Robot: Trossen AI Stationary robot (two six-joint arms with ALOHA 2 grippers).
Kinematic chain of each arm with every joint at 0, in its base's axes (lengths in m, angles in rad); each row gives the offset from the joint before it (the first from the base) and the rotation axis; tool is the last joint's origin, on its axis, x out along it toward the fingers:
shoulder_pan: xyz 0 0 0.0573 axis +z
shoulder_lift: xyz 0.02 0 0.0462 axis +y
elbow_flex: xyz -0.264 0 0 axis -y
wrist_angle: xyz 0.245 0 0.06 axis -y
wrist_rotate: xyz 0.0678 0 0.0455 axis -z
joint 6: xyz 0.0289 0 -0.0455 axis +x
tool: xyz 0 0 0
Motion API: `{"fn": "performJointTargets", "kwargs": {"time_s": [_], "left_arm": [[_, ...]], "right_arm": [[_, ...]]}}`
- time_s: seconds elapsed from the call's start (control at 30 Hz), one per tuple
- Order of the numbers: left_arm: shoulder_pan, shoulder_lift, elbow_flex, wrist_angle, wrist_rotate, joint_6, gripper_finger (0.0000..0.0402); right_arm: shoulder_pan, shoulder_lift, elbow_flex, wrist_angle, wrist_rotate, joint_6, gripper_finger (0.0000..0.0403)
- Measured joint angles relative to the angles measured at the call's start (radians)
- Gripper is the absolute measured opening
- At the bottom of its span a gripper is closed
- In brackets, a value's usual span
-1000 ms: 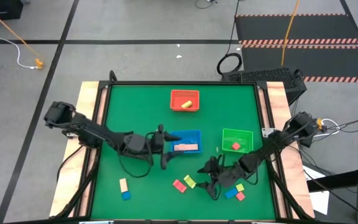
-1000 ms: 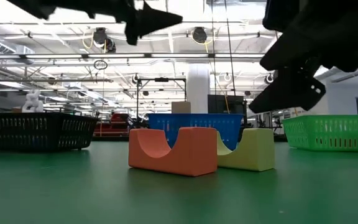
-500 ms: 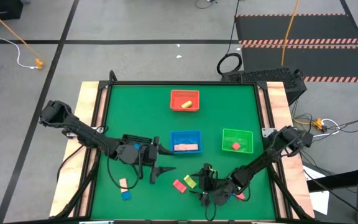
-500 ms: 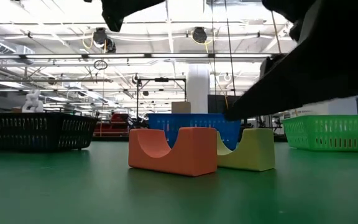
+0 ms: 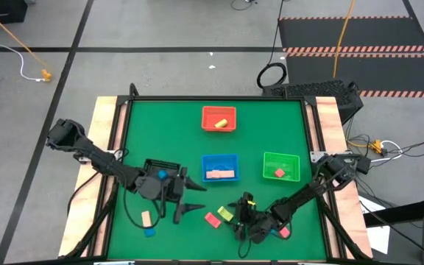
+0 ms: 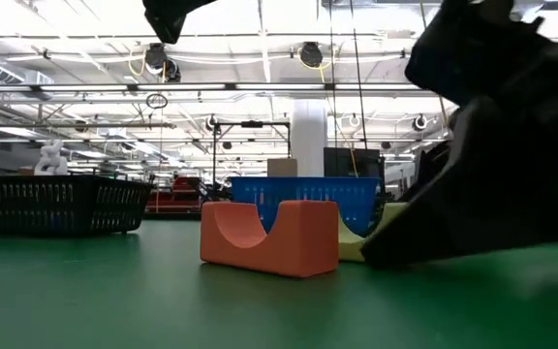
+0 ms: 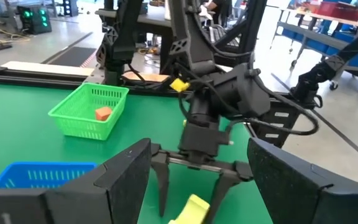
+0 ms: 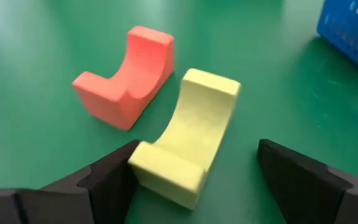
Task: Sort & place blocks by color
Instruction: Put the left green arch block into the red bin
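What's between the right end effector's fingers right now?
The yellow block lies between the open right end effector's fingers, not yet gripped; the right wrist view shows it.

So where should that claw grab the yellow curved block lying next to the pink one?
Probably across its two long flat sides, coming from above. The yellow block lies with its scooped face up, clear of the pink block, and the right gripper already stands open with a finger on either side of its near end.
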Motion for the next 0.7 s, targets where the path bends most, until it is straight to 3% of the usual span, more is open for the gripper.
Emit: {"fn": "performJointTargets", "kwargs": {"time_s": [0.1, 0.2, 0.3, 0.43, 0.7], "left_arm": [[0.001, 0.000, 0.000, -0.002, 0.000, 0.000, 0.0266], [0.001, 0.000, 0.000, -0.002, -0.001, 0.001, 0.0266], [0.000, 0.000, 0.000, -0.003, 0.000, 0.001, 0.0266], [0.001, 0.000, 0.000, -0.030, 0.000, -0.007, 0.0266], [0.002, 0.000, 0.000, -0.089, 0.000, -0.006, 0.0266]], "right_arm": [[-0.012, -0.003, 0.001, -0.031, 0.000, 0.067, 0.0309], [-0.014, -0.003, 0.002, -0.046, 0.000, 0.085, 0.0280], [-0.015, -0.003, 0.001, -0.052, 0.000, 0.084, 0.0221], [-0.018, -0.004, 0.000, -0.059, -0.008, 0.090, 0.0111], [-0.039, -0.132, -0.004, -0.183, -0.120, 0.023, 0.0111]]}}
